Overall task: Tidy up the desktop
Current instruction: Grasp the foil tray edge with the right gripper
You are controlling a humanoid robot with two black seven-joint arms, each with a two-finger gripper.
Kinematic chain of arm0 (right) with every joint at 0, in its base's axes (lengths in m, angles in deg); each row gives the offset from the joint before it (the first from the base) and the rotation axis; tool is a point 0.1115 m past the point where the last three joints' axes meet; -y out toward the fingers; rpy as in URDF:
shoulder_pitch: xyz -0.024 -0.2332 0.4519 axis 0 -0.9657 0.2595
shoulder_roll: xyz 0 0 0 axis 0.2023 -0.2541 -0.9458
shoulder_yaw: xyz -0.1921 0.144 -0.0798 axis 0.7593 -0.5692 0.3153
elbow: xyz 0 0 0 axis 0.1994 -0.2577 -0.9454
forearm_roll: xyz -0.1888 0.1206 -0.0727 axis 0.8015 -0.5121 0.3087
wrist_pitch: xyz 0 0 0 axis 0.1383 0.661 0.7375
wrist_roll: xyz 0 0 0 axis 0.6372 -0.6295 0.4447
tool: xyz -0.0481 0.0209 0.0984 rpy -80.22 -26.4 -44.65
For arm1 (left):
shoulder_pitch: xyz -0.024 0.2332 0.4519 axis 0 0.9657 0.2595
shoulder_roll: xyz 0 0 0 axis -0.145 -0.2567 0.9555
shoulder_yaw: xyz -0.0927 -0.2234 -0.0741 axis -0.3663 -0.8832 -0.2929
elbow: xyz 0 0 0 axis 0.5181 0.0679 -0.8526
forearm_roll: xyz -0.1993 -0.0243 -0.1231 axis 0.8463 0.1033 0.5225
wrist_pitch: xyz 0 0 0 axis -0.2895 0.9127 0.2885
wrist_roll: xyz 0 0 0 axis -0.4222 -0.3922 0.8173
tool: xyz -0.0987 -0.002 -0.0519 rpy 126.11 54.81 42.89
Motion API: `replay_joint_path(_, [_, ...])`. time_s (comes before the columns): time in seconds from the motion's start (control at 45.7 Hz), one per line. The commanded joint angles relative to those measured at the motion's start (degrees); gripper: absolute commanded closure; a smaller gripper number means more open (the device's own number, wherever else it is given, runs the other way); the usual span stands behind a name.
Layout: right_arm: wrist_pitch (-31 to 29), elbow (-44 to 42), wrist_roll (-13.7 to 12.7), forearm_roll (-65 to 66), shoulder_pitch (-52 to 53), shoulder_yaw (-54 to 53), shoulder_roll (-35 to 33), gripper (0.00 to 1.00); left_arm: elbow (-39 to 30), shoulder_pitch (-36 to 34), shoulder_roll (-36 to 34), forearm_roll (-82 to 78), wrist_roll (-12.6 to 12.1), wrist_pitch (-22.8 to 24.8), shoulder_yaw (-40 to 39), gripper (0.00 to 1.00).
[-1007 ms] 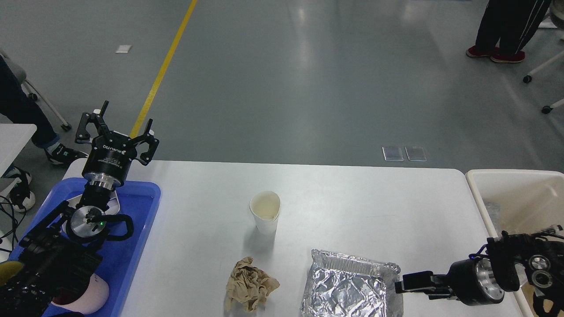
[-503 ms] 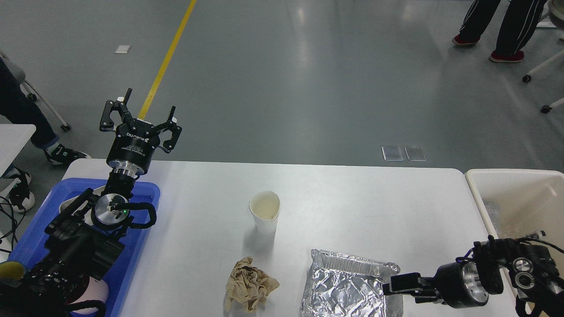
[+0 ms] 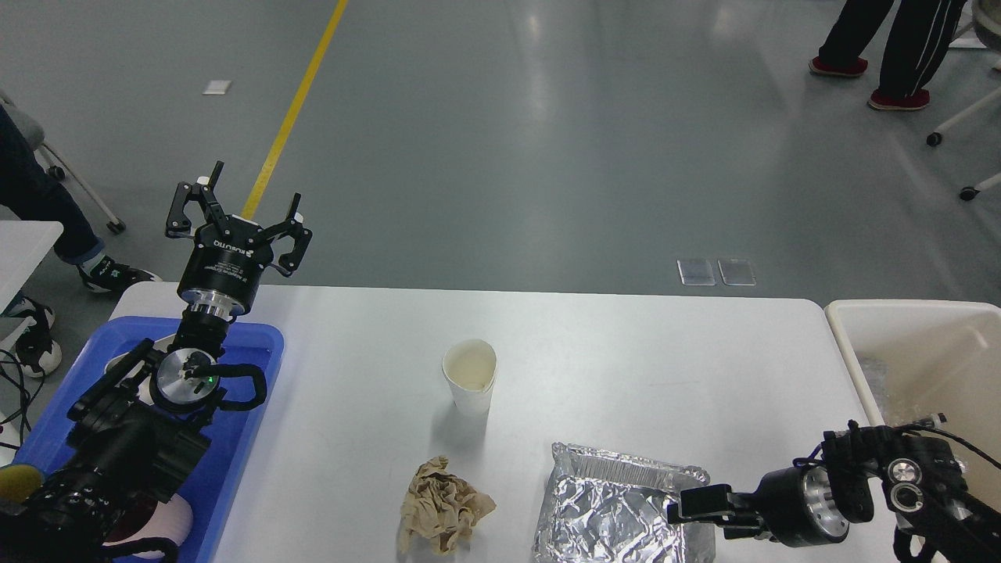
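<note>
- Head view, left side: left claw (image 3: 235, 209) raised at the far left corner of the desktop (image 3: 626, 352), its two fingers spread wide and holding nothing. Directly below and behind it lies a blue tray (image 3: 262, 367); a pink object, partly hidden by the arm, sits at the tray's near end.
- Head view, right side: right claw (image 3: 688, 504) low at the near edge, pointing left toward a crumpled foil tray (image 3: 610, 508). Its tip meets or overlaps the foil's right rim; whether it is open, closed or gripping the foil cannot be told from this angle. Behind its wrist, to the right, stands a cream bin (image 3: 852, 344) just beside the desktop's right edge.
- Desktop: the wide white surface spans the space between both claws. A white paper cup (image 3: 470, 375) stands upright well to the right of the left claw; a crumpled brown paper wad (image 3: 442, 504) lies nearer the viewer, to the left of the right claw with the foil between them.
- Step in hand, as judged: taking the foil tray for the bin. Good practice would be to pinch the stiffer rolled rim rather than the thin wall, close gently to avoid tearing, lift clear before swinging right, and release only once above the bin's opening.
</note>
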Motion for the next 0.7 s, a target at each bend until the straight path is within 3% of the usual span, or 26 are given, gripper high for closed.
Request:
replay_joint_path(0.0, [0.00,-0.23,0.01,0.00,0.09,0.03,-0.17,0.00,0.00,0.01,-0.03,-0.04,0.00,0.00,0.00,0.03])
replay_joint_path(0.679, [0.00,-2.25,0.01,0.53,0.09,-0.06,0.36,0.00,0.00,0.27,-1.08,-0.21,0.00,0.00,0.27,0.03])
